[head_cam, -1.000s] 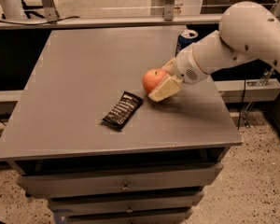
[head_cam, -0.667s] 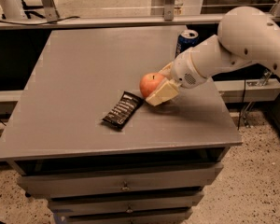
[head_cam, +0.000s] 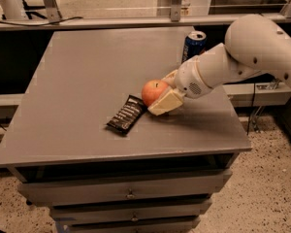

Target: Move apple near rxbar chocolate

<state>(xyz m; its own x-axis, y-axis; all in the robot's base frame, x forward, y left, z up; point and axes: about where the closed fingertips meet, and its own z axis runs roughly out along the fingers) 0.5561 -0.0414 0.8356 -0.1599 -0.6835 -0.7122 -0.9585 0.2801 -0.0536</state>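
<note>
The red-orange apple (head_cam: pixel 152 91) sits low over the grey table (head_cam: pixel 87 76), just right of the upper end of the rxbar chocolate (head_cam: pixel 126 114), a flat black bar with white lettering lying diagonally. My gripper (head_cam: pixel 164 93) reaches in from the right on a white arm and is opening around the apple, one cream finger (head_cam: pixel 166 102) in front of it and the other behind. The apple almost touches the bar's top end.
A blue soda can (head_cam: pixel 193 44) stands upright at the back right, just behind my arm. The table's right edge and front edge are some way from the gripper. Drawers sit below the tabletop; a railing runs along the back.
My gripper has carried the apple leftward toward the bar, closing the gap between them.
</note>
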